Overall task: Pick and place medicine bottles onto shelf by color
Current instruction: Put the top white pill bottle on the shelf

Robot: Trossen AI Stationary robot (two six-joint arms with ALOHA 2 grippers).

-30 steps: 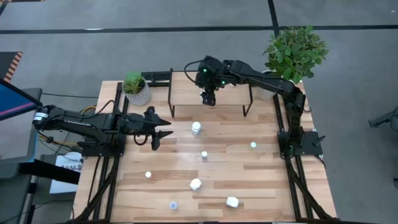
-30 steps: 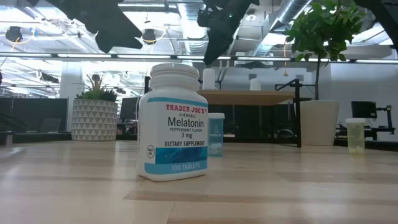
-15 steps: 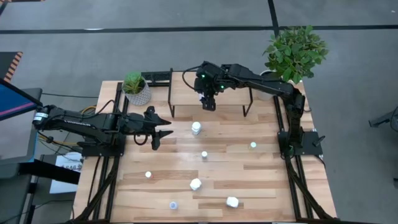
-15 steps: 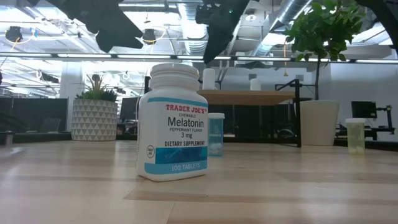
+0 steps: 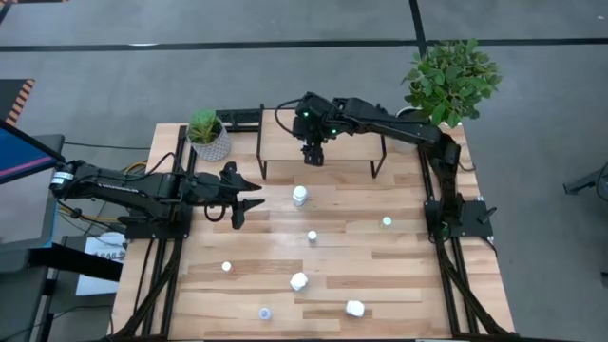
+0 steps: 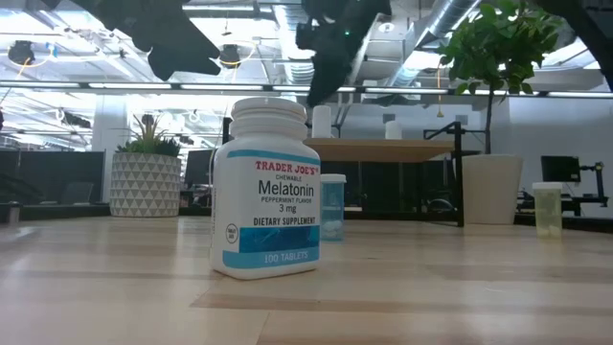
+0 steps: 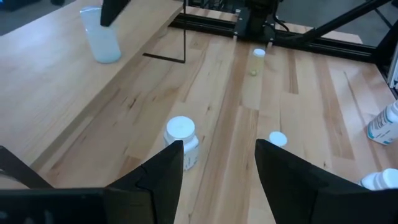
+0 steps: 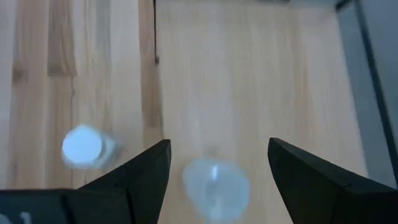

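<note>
The shelf (image 5: 351,152) stands at the table's far middle, with two bottles on it in the low view, a taller white one (image 6: 322,122) and a smaller one (image 6: 393,129). My right gripper (image 5: 312,158) hangs open above the shelf's left part. Its fingers stand to either side of a pale bottle (image 8: 216,186) that rests upright on the shelf, without touching it. My left gripper (image 5: 249,198) waits open over the table's left side, facing a white bottle (image 7: 181,134). Several more medicine bottles stand loose on the table, among them a white one (image 5: 300,196) and a pale-green one (image 5: 386,222).
Two potted plants stand at the far corners, a small one (image 5: 205,133) left and a large one (image 5: 449,81) right. A white Melatonin bottle (image 6: 265,187) stands close to the low camera, with a pale-blue bottle (image 6: 332,206) behind it. Bare wood lies between the scattered bottles.
My right gripper has drifted a little toward the table's left edge and slightly down over the shelf, staying open. The bottles and my left arm have kept still.
</note>
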